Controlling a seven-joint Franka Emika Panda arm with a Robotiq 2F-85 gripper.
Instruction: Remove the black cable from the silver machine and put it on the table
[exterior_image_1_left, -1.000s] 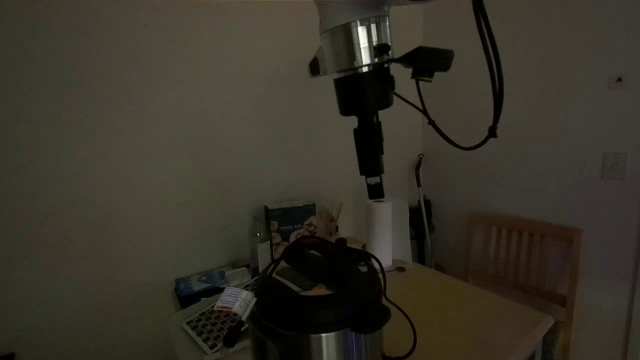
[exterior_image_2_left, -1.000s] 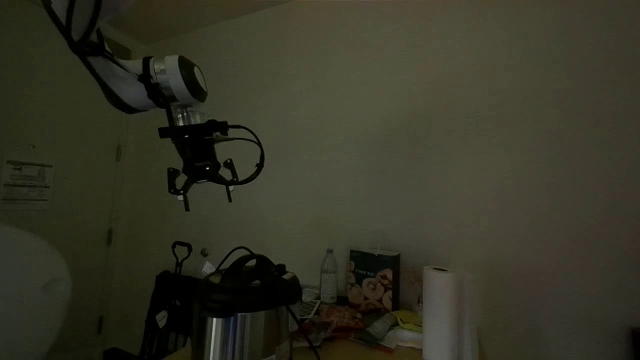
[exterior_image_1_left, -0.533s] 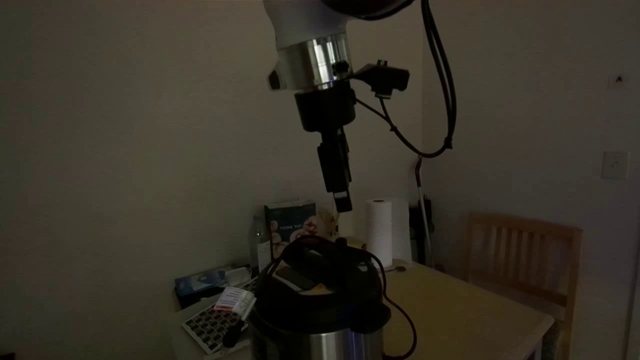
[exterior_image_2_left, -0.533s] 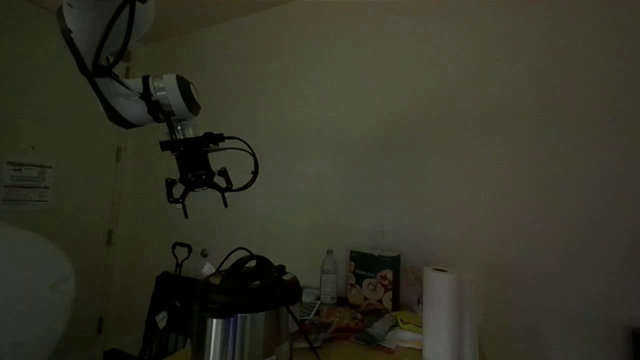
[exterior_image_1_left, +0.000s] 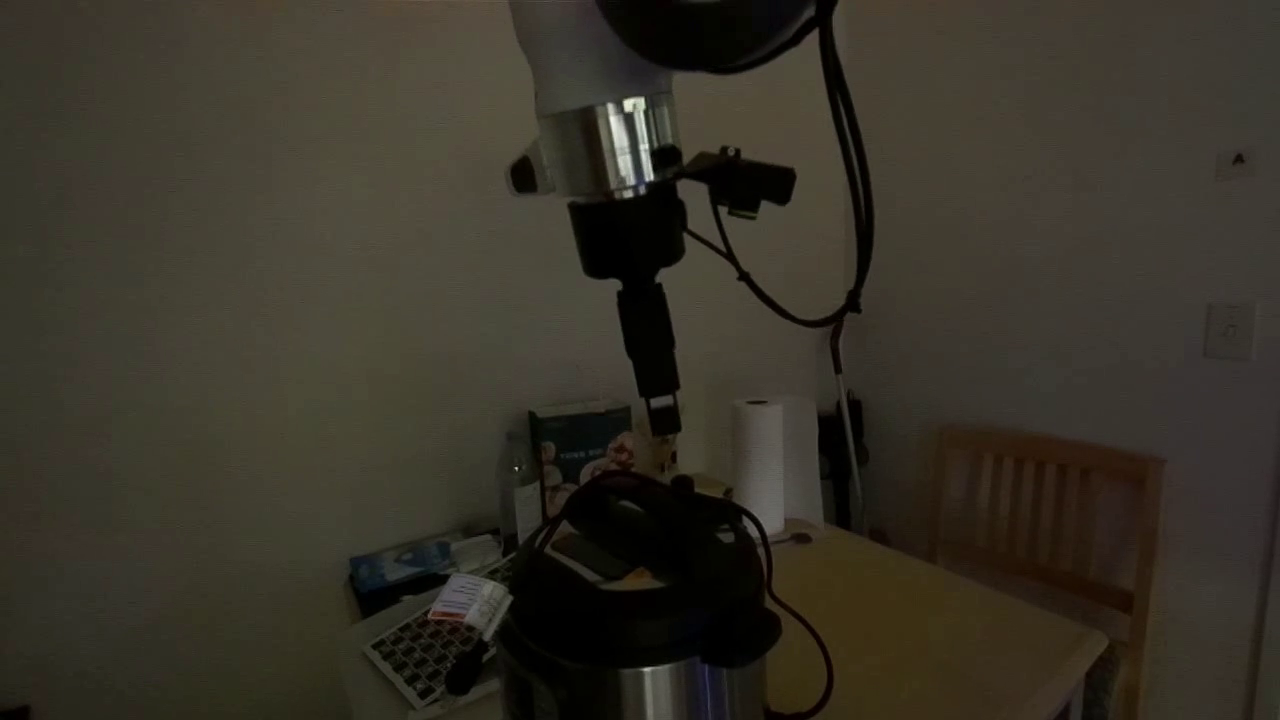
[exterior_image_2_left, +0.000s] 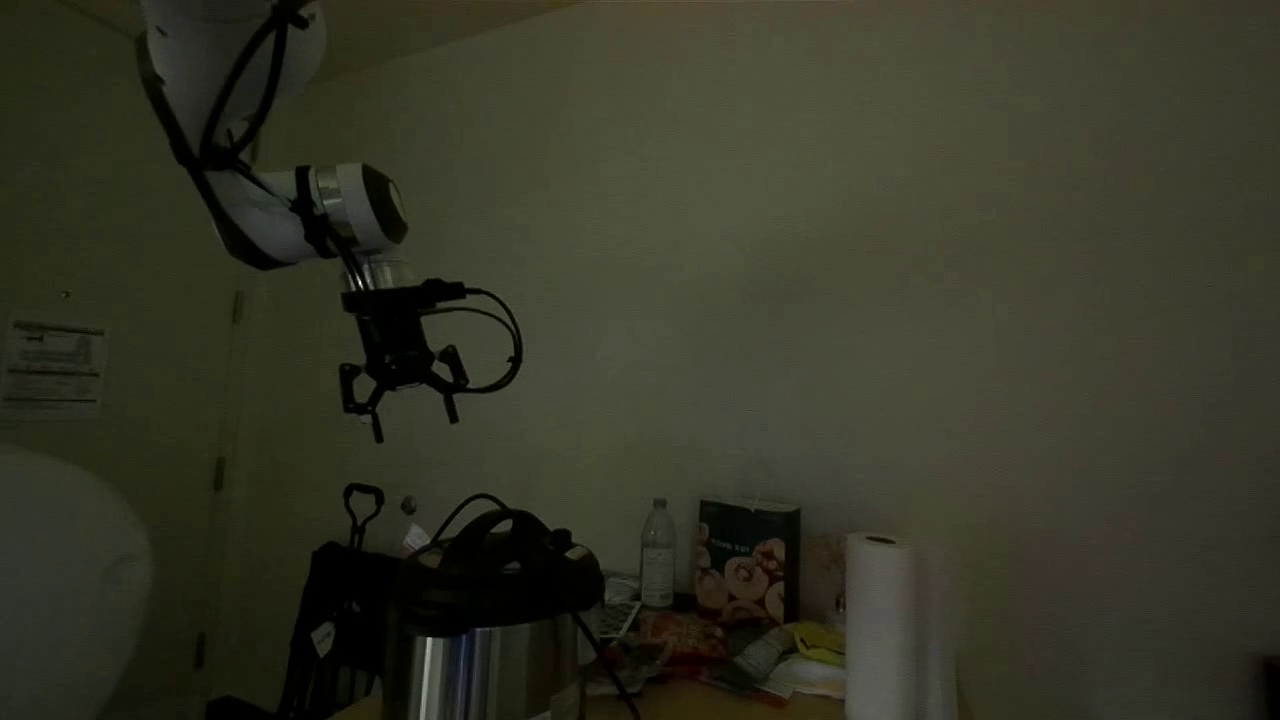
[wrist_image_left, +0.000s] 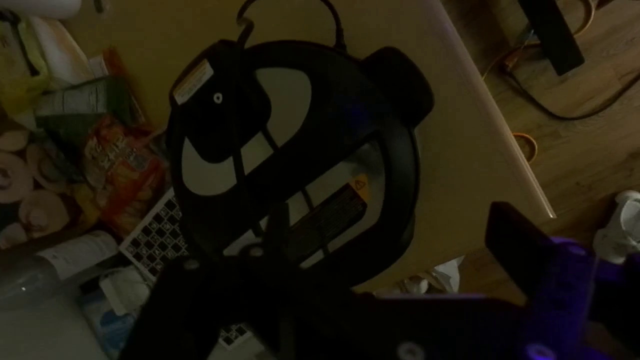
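Observation:
The silver machine (exterior_image_1_left: 650, 690) is a cooker with a black lid and stands on the table (exterior_image_1_left: 920, 620). It also shows in an exterior view (exterior_image_2_left: 495, 665) and in the wrist view (wrist_image_left: 345, 107). The black cable (exterior_image_1_left: 826, 650) lies looped over the lid and hangs down beside the machine; it also shows in an exterior view (exterior_image_2_left: 605, 660) and in the wrist view (wrist_image_left: 338, 22). A white tag is near its plug end. My gripper (exterior_image_1_left: 663, 417) is open and empty above the lid, as seen in an exterior view (exterior_image_2_left: 415, 431) and the wrist view (wrist_image_left: 390, 210).
A paper towel roll (exterior_image_1_left: 758, 465), a dark food box (exterior_image_2_left: 748, 560) and a bottle (exterior_image_2_left: 657, 555) stand behind the machine. Food packets (wrist_image_left: 122, 170) and a checkered board (exterior_image_1_left: 420, 650) lie beside it. A wooden chair (exterior_image_1_left: 1050, 510) stands past the table. The room is dim.
My gripper has moved lower, and leftward in an exterior view, closer to the lid. It stays open. The machine and the cable have not moved.

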